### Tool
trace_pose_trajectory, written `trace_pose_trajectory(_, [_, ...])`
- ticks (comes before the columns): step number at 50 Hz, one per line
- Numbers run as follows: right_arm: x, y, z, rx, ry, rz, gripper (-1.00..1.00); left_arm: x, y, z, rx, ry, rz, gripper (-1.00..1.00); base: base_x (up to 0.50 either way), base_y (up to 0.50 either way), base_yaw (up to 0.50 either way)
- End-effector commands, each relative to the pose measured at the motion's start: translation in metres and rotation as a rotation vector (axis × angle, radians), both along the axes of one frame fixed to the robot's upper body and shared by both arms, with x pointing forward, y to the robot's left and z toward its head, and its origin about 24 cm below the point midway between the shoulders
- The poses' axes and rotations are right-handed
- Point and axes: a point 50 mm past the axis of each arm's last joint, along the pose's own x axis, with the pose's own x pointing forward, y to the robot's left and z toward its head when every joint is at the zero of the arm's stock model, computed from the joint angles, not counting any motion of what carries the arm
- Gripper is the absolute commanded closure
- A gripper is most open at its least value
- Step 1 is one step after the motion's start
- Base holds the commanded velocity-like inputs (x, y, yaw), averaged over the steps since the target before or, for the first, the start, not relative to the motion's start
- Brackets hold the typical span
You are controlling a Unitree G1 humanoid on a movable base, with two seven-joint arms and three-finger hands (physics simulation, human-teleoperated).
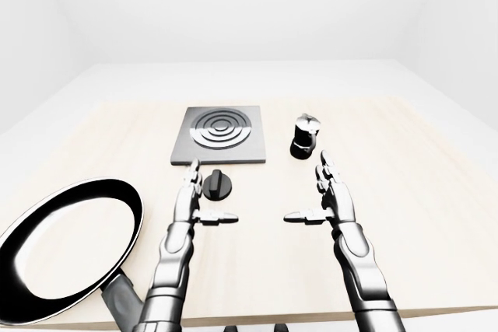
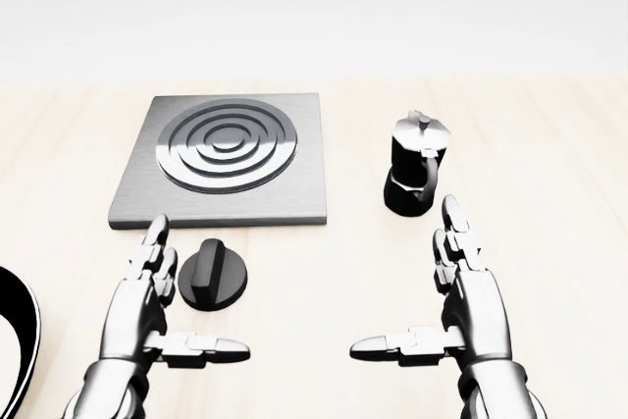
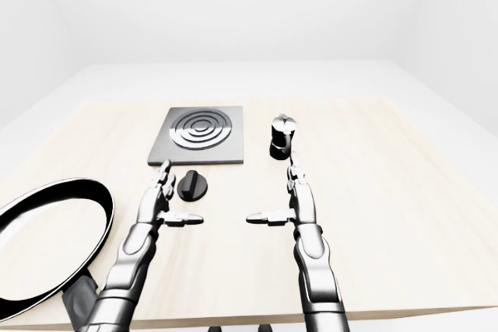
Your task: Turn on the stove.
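Observation:
The stove is a flat grey hotplate (image 2: 226, 159) with ringed burner coils, lying on the wooden table in the upper left of the head view. Its black round knob (image 2: 214, 277) lies on the table just below the plate. My left hand (image 2: 196, 296) is open, fingers pointing up and thumb pointing right, right beside the knob on its left, not gripping it. My right hand (image 2: 402, 275) is open and empty, thumb pointing left, to the right of the knob and below the moka pot.
A black moka pot (image 2: 415, 164) stands upright to the right of the hotplate, just above my right fingertips. A large black frying pan (image 1: 70, 246) lies at the table's lower left. The light wooden table (image 1: 420, 192) ends close below my forearms.

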Motion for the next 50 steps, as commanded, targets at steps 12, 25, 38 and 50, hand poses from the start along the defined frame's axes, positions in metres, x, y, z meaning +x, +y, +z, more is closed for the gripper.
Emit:
trace_pose_trajectory(12, [0.0, 0.0, 0.0, -0.001, -0.001, 0.0, -1.0, 0.001, -0.006, -0.014, 0.007, 0.06, -0.019, -1.0, 0.0, 0.0, 0.0])
trace_pose_trajectory(25, [-0.001, 0.0, -0.001, -0.001, -0.002, 0.0, -1.0, -0.001, -0.008, -0.015, 0.006, 0.065, -0.023, -1.0, 0.0, 0.0, 0.0])
trace_pose_trajectory(38, [0.0, 0.0, -0.001, 0.0, -0.001, 0.001, -1.0, -0.007, -0.019, -0.011, 0.031, 0.037, -0.062, -1.0, 0.0, 0.0, 0.0])
trace_pose_trajectory(50, [0.0, 0.0, 0.0, 0.0, 0.0, 0.001, -1.0, -0.009, -0.024, -0.012, 0.039, 0.039, -0.08, -1.0, 0.0, 0.0, 0.0])
